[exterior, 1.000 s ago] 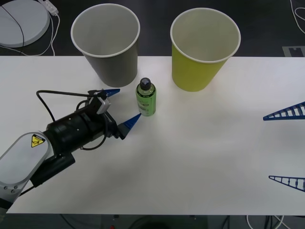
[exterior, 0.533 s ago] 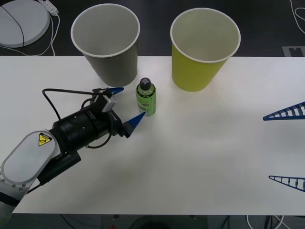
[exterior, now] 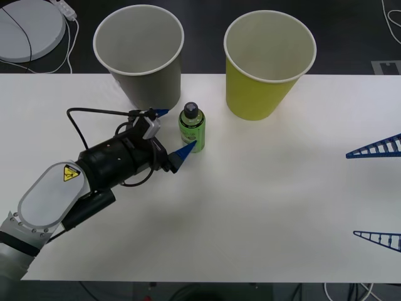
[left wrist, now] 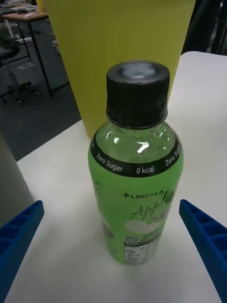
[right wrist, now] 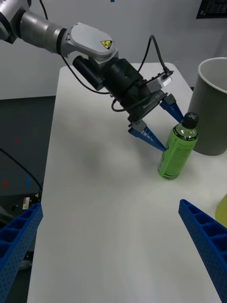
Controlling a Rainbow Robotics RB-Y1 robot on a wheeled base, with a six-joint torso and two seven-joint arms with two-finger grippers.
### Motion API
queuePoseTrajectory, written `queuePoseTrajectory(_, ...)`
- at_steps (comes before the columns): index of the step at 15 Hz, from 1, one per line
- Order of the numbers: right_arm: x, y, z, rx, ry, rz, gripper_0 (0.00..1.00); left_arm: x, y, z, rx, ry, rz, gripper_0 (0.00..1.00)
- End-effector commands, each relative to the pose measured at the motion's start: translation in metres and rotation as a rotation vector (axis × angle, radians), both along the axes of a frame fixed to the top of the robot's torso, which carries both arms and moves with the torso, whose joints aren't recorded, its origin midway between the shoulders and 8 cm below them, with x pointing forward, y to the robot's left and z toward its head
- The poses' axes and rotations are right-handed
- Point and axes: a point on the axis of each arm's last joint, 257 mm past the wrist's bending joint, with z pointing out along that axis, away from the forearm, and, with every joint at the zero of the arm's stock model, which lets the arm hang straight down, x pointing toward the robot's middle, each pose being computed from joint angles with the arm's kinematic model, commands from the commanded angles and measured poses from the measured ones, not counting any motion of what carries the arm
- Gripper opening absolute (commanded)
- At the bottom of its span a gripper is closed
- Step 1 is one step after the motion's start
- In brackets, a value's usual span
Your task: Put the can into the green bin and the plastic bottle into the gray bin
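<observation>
Between spread left gripper (exterior: 173,133) fingers | plastic bottle (exterior: 192,128) upright, green label, black cap | right gripper (exterior: 376,192) open

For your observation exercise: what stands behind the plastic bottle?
Behind the plastic bottle stand the gray bin and the green bin, both upright. The table between their bases is partly hidden.
</observation>
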Motion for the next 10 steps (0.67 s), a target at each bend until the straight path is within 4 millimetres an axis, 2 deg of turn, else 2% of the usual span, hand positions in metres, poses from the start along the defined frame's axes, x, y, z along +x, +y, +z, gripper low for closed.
queuePoseTrajectory(1,0.0,0.0,0.0,0.0,0.0,0.0,1.0,0.007,-0.007,0.0,0.002,-0.003,0.003,1.0)
queuePoseTrajectory(4,0.0,0.0,0.0,0.0,0.0,0.0,1.0,0.014,-0.015,0.001,0.004,-0.01,0.003,1.0)
queuePoseTrajectory(10,0.0,0.0,0.0,0.0,0.0,0.0,1.0,0.013,-0.033,0.002,-0.006,-0.017,0.0,1.0)
